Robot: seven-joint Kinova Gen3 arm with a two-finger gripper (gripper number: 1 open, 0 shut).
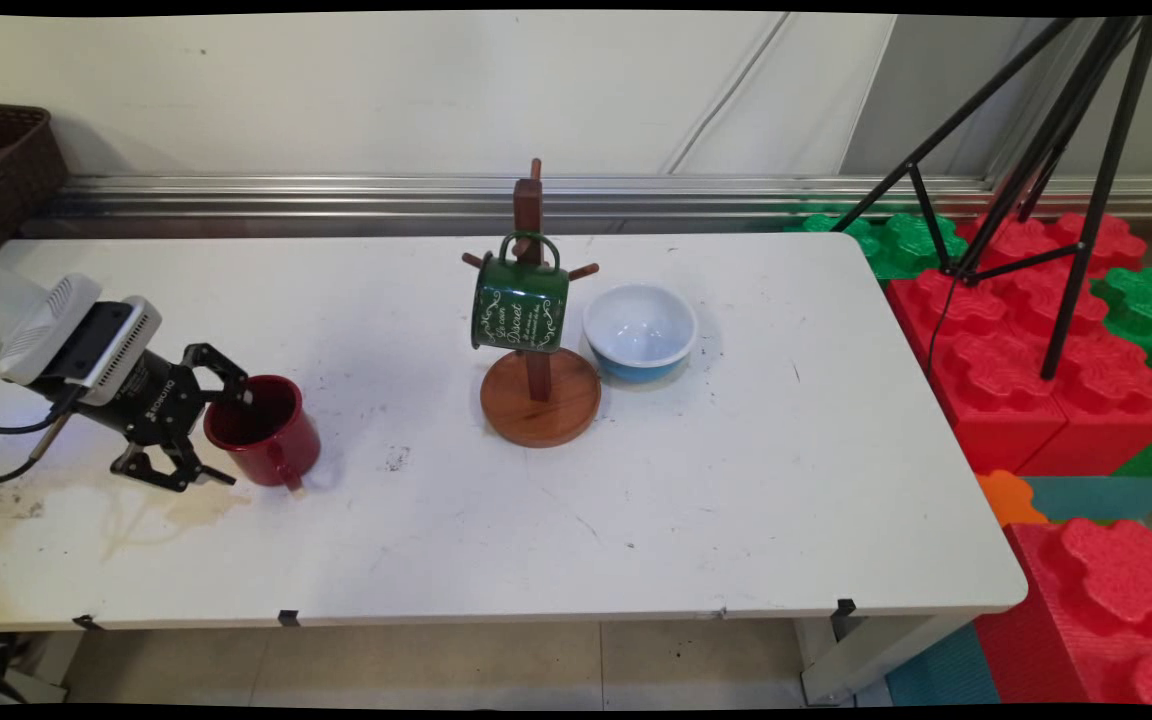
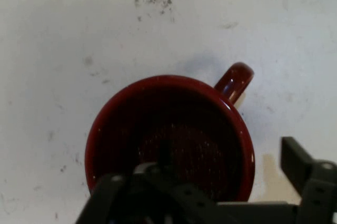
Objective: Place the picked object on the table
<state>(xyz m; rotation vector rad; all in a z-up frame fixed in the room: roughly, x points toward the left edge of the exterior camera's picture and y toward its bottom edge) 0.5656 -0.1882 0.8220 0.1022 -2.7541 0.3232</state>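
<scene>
Gripper spread open astride the rim of the red mug, one finger apparently inside, the other outside; contact unclear. Mug upright at the table's left, handle toward 5 o'clock. Off at 2 o'clock: wooden mug tree carrying a green mug, blue bowl just beside.

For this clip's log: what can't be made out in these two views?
- Red mug: in the hand view the gripper linkage hides its near rim, so wall contact cannot be confirmed.
- Green mug: its white lettering is too small to read in the main view.
- Brown basket: cut off by the main view's left edge, contents unseen.
- Tripod: its top is cut off at the top edge.
</scene>
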